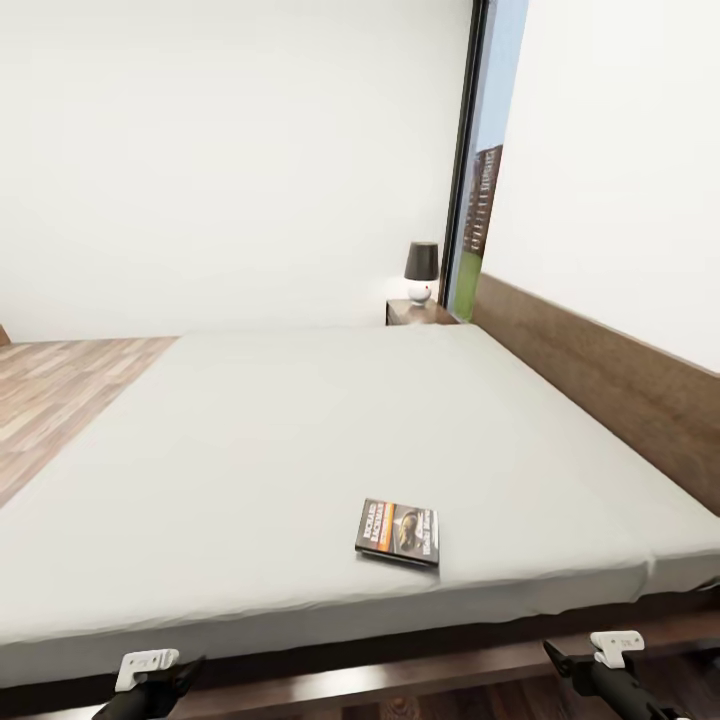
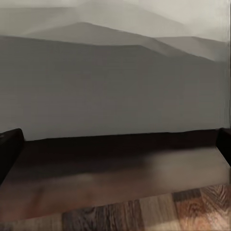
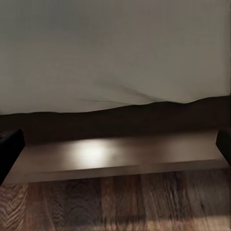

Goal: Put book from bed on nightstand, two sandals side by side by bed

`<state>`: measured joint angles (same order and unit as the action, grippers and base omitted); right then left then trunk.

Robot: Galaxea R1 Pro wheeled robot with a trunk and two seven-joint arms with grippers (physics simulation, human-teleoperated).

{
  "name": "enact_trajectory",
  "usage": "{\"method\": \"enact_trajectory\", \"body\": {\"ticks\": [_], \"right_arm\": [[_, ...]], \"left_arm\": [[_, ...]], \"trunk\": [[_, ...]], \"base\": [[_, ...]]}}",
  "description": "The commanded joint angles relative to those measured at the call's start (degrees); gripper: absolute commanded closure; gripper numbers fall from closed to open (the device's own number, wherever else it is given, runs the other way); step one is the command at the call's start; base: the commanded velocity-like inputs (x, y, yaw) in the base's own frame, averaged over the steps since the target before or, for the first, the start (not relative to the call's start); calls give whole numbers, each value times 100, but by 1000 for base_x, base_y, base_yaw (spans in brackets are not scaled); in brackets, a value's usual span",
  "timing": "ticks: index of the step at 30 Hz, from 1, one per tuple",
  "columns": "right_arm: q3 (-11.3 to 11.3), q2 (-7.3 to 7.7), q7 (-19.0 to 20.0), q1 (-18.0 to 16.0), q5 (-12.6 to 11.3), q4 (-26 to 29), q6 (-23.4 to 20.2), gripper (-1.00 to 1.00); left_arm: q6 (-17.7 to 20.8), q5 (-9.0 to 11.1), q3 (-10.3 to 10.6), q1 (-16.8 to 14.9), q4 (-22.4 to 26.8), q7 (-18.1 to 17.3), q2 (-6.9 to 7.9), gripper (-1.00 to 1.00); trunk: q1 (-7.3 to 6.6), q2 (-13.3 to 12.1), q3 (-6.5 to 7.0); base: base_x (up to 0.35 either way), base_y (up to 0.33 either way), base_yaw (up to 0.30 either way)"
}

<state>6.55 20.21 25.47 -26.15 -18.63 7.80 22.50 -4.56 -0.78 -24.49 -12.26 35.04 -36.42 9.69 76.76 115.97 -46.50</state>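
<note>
Book [image 1: 397,531] lies flat on the bed [image 1: 250,450], near its front edge, w/ nightstand [image 1: 418,312] & lamp [image 1: 421,271] at bed's far corner. Left gripper [image 1: 165,682] & right gripper [image 1: 575,665] hang low beside bed's front edge, both spread wide, holding nothing.

You are looking at a home bedroom. A wide bed [image 1: 300,440] with an off-white mattress and a brown wooden headboard [image 1: 600,375] is occupying most of the room. A nightstand [image 1: 420,312] is carrying a dark-shaded lamp [image 1: 421,270] beside a tall dark-framed window [image 1: 482,170]. Wood-plank floor [image 1: 50,400] and plain white walls [image 1: 230,160] are surrounding the bed.
</note>
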Motion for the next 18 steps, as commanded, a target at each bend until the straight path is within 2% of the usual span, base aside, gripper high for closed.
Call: {"method": "enact_trajectory", "body": {"ticks": [1, 18], "right_arm": [[48, 4, 20, -4, -60, -7, 18, -100], [50, 3, 20, -4, -60, -9, 18, -100]], "left_arm": [[-18, -10, -21, -5, -6, -32, -2, -100], [-18, -10, -17, -5, -6, -32, -2, -100]], "trunk": [[-24, -39, 13], [-397, -721, 318]], "base": [[0, 0, 0], [0, 0, 0]]}}
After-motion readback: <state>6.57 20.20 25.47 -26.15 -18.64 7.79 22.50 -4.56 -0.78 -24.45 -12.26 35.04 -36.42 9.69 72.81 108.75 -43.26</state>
